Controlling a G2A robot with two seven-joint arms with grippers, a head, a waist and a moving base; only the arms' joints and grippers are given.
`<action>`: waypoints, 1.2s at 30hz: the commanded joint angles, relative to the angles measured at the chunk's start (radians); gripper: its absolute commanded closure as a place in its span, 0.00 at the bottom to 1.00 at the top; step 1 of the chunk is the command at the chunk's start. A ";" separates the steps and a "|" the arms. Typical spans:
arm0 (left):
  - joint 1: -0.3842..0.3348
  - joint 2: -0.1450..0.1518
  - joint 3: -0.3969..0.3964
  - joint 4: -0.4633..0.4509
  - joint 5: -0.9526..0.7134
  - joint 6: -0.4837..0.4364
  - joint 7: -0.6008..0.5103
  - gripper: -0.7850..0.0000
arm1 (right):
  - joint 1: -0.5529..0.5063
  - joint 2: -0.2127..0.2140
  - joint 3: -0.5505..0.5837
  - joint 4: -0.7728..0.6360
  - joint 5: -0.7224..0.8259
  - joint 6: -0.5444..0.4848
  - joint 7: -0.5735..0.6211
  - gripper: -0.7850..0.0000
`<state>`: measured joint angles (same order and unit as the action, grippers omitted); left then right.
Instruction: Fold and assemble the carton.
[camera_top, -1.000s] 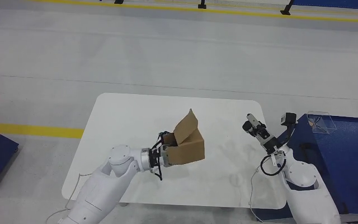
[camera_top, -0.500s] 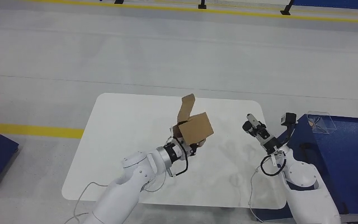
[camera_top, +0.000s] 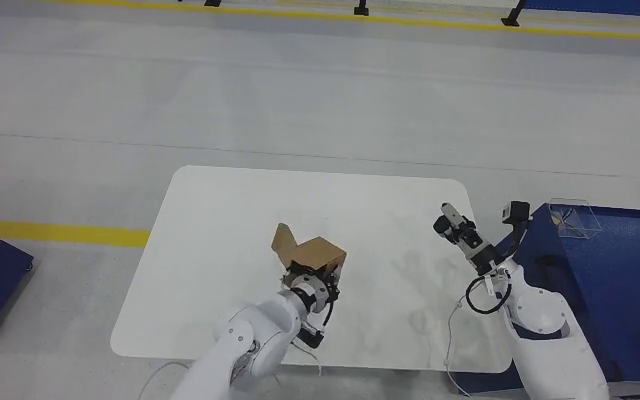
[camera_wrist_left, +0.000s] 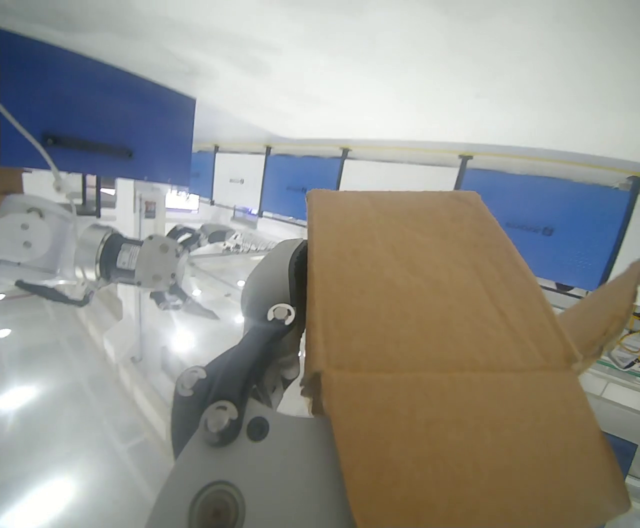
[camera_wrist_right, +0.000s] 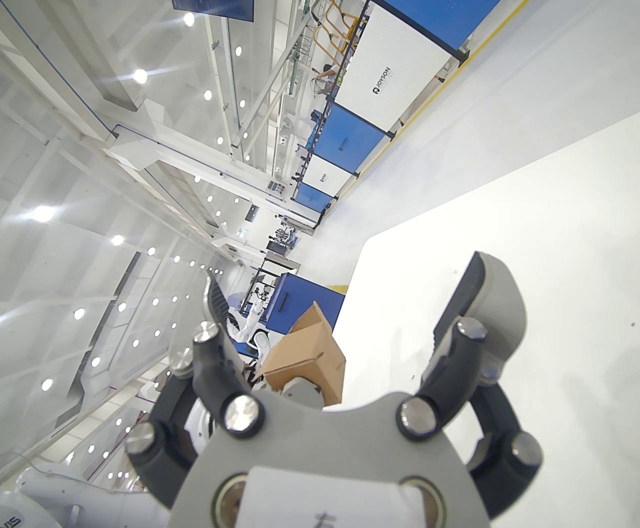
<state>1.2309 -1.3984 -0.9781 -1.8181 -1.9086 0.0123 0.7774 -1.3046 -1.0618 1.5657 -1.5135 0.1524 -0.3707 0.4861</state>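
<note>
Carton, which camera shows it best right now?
The left wrist view: the carton is close up, its two panels, crease and a loose flap plain. The top view shows it whole but small, held by the left gripper over the table. The right wrist view shows it small and far off.

White table (camera_top: 215, 225), blue cabinet (camera_top: 612, 262)

Carton (camera_top: 312, 252) blocks middle; open table (camera_top: 200, 220), apparently, toward right gripper (camera_top: 445, 213).

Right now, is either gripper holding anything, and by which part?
The left gripper clamps the carton by the edge of one wall panel; the right gripper is open and empty.
</note>
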 joint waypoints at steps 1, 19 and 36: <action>-0.002 0.001 0.013 0.037 0.073 -0.027 0.074 1.00 | 0.000 0.000 0.000 0.000 0.000 0.000 0.000 0.00; -0.075 -0.048 0.091 0.179 0.034 -0.099 0.195 0.00 | 0.000 0.000 0.000 0.000 0.000 0.000 0.000 0.00; 0.166 0.056 -0.222 -0.184 0.365 0.598 -0.529 0.00 | 0.000 0.000 0.000 0.000 0.000 0.000 0.000 0.00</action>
<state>1.3955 -1.3463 -1.1918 -2.0283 -1.6164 0.5867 0.3991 -1.3046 -1.0618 1.5657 -1.5135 0.1524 -0.3707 0.4861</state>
